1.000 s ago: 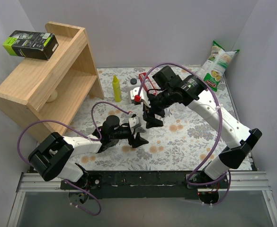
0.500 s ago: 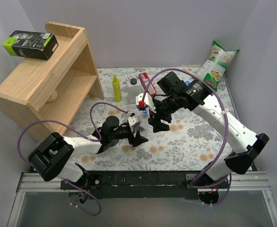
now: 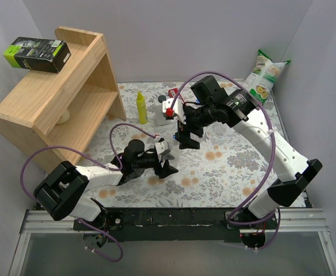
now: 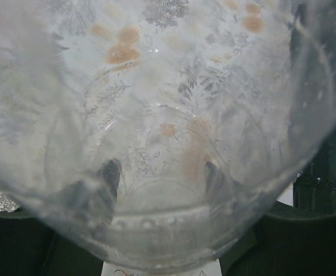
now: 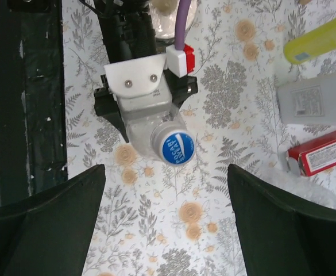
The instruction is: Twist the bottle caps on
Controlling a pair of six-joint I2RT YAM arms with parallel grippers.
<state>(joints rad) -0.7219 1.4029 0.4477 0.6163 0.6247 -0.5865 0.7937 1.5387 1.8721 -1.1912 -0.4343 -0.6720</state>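
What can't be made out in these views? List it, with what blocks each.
- Cap tightness: the right wrist view looks straight down on it, so the threads are hidden.
- Left wrist view: the bottle fills the frame in a blur, so little else can be read.
- Top view: bottle and cap are too small to pick out, crowded by the left gripper and right gripper.
- Red box: cut off by the right wrist view's edge.

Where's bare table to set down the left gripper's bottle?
Front right, between the bottle in the left gripper and the right arm. Smaller patch beside the shelf, crossed by a cable. Crowded back centre: yellow bottle, white bottle, red box.
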